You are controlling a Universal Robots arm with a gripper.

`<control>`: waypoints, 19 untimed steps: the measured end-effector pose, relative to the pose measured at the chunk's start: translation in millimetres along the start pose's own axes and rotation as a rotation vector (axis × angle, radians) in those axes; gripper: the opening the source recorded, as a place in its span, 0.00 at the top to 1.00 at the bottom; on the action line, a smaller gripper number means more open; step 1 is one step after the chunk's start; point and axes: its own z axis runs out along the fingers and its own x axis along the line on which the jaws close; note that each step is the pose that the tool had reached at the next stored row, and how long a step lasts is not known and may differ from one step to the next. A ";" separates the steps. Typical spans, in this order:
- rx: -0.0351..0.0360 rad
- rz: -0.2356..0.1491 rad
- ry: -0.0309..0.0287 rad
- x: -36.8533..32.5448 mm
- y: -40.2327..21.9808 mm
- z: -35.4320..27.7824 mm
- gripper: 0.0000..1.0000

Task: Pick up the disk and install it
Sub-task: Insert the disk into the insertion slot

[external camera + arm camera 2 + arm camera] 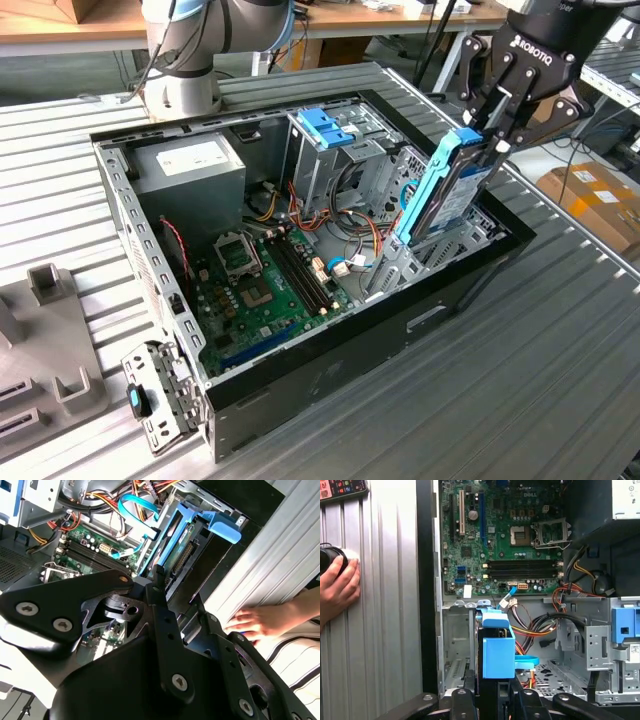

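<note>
The one disk (pixel 445 190) is standing on edge and tilting, with its lower end sitting in the drive bay at the exterior view's right end of the single open computer case (pixel 330 350). Its light-blue rail (pixel 498 655) is showing in the first wrist view. The one end effector (pixel 482 138) is pinching the disk's upper end, its fingers pressing in from both sides. Inside the case, one green motherboard (pixel 260 290), one grey power-supply box (pixel 195 170) and one blue latch piece (pixel 325 125) are sitting apart from the disk. One hand (pixel 340 587) is resting on the ribbed bench (pixel 560 350) near the case wall.
</note>
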 end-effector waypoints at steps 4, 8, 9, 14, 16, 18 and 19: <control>0.0000 0.000 -0.0001 -0.1 0.0 8.9 0.65; 0.0000 0.000 0.0002 -0.2 0.0 12.3 0.65; 0.0000 0.000 -0.0001 -0.2 0.0 12.8 0.65; 0.0000 0.000 -0.0002 -0.2 0.0 13.6 0.65; 0.0000 0.000 -0.0001 -0.2 0.0 14.9 0.65; 0.0000 0.000 -0.0001 -0.2 0.0 14.9 0.65; 0.0000 0.000 0.0000 -0.2 0.0 14.9 0.65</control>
